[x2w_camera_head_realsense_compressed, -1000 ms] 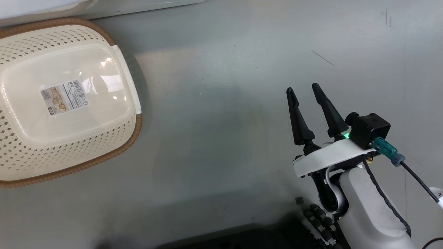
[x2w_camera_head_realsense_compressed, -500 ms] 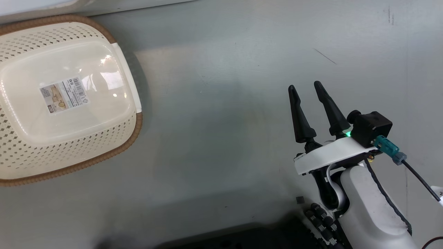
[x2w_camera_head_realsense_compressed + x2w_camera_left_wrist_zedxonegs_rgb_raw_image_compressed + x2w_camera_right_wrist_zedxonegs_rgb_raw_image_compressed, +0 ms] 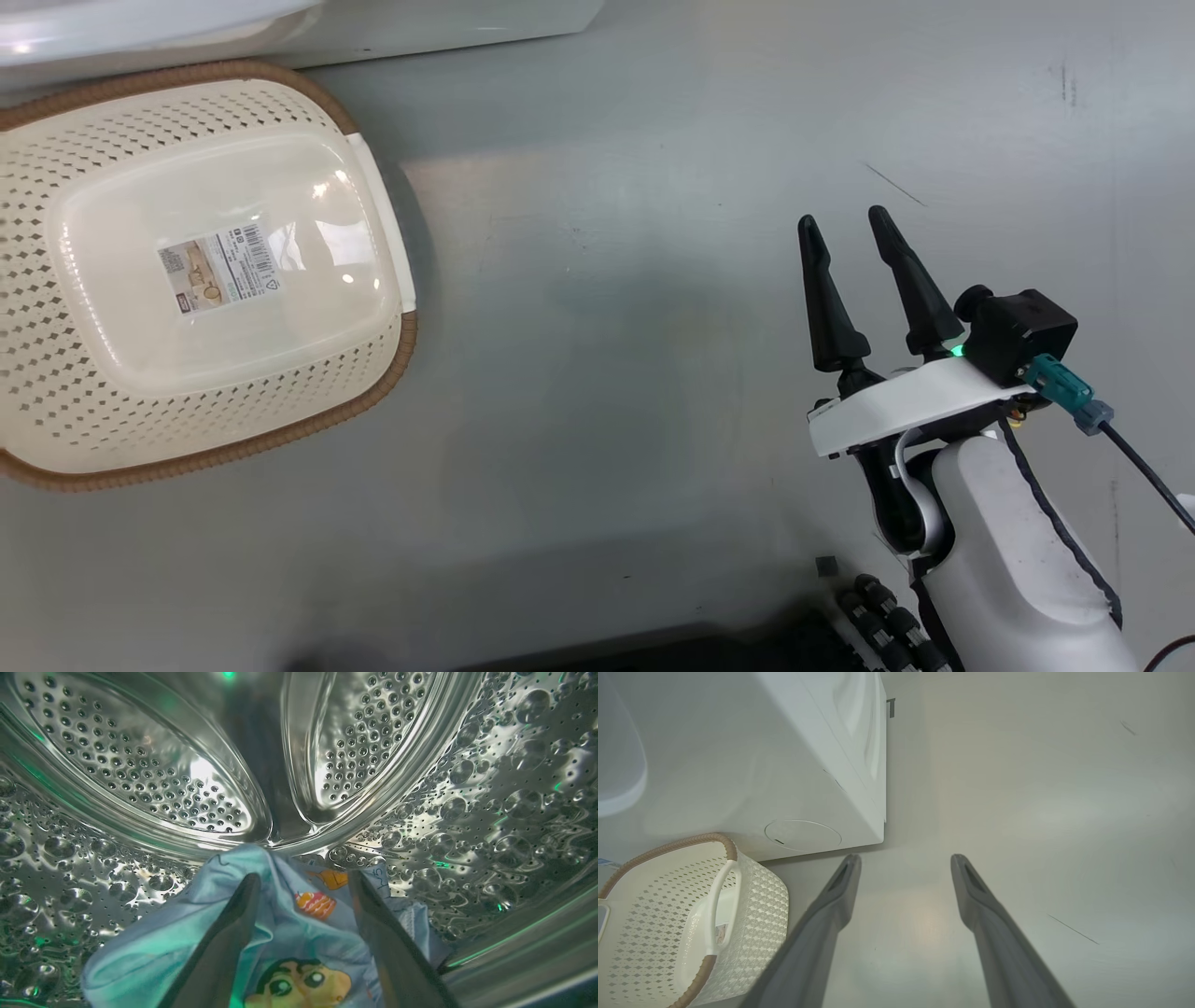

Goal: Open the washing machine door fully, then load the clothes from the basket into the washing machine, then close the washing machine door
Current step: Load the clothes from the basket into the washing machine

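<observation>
Light blue fabric, the clothes (image 3: 280, 933), lies low in the steel drum (image 3: 140, 788) of the washing machine (image 3: 784, 774), at six o'clock in the left wrist view, printed with a cartoon face, an orange-red cake and dark script too small to read. The left claw (image 3: 304, 875) stands with fingers (image 3: 224, 942) spread, the cloth between them and draped against the seven o'clock one. It looks let go rather than pinched, though folds hide the contact. The dimpled, perforated drum wall leaves room all round the cloth.

In the head view the basket (image 3: 56, 439), cream perforated plastic with a brown woven rim, sits at nine o'clock on the grey floor (image 3: 607, 280). A barcoded label (image 3: 219, 273) lies on its bottom, its print illegible. The right claw (image 3: 841, 217), fingers apart and holding nothing, hovers at three o'clock over open floor, well apart from the basket.
</observation>
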Robot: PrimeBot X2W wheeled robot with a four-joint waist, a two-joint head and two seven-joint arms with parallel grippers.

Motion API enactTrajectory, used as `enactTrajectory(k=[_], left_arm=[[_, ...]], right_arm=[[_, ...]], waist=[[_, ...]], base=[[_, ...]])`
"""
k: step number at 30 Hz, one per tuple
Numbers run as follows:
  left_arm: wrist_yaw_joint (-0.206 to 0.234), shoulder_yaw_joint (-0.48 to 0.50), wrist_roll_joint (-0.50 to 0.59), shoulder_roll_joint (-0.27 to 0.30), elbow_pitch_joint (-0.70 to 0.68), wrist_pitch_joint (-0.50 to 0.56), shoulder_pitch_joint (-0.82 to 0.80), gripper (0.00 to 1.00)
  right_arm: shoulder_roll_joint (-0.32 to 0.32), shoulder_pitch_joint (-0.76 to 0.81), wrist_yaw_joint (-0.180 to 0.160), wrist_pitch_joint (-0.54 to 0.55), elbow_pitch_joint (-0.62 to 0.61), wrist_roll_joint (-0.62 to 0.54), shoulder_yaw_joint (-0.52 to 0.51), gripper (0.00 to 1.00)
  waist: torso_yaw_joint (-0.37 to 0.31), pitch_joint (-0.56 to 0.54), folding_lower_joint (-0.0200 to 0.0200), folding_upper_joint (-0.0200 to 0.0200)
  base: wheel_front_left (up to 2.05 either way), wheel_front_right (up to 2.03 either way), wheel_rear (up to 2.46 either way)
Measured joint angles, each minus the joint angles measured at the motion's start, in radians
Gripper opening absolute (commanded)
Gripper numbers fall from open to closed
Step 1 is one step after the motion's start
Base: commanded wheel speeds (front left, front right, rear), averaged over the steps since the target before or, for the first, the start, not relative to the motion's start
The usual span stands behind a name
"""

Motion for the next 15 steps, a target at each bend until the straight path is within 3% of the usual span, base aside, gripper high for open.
enactTrajectory(k=[15], left_arm=[[0.0,-0.014,-0.015,-0.058,0.059,-0.081,0.096,1.0]], right_arm=[[0.0,-0.002,0.001,0.0,0.025,-0.024,-0.049,1.0]], waist=[[0.05,-0.096,0.0,0.0]], base=[[0.0,0.0,0.0]])
